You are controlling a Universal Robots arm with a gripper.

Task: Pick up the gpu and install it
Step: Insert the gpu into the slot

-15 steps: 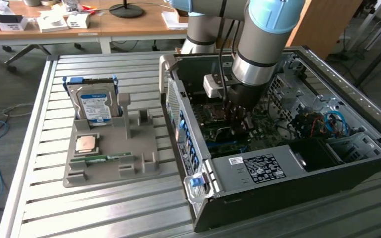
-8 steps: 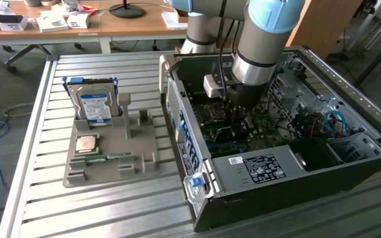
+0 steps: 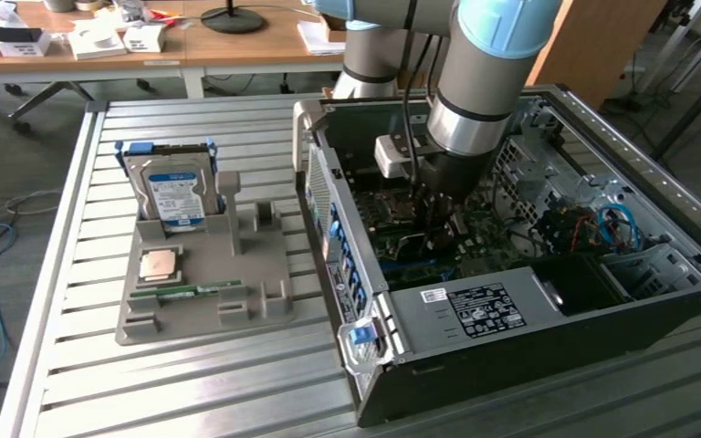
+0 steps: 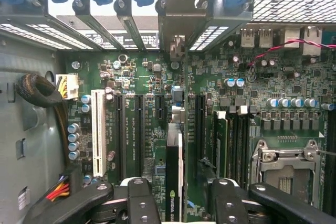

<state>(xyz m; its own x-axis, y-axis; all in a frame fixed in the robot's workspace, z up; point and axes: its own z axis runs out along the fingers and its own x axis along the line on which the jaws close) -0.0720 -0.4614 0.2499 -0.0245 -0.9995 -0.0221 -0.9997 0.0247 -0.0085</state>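
Claw (image 4: 178, 203): fingers spread apart, card released between them.
Card (image 4: 174, 177): seated upright in motherboard (image 4: 157, 108) slot; full seating is best checked.

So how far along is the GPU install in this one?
Mostly done, it seems: the gpu stands edge-on in the motherboard, between the open hand, whose fingers sit either side of it. Nothing is held. Whether it is fully seated and latched I cannot tell.
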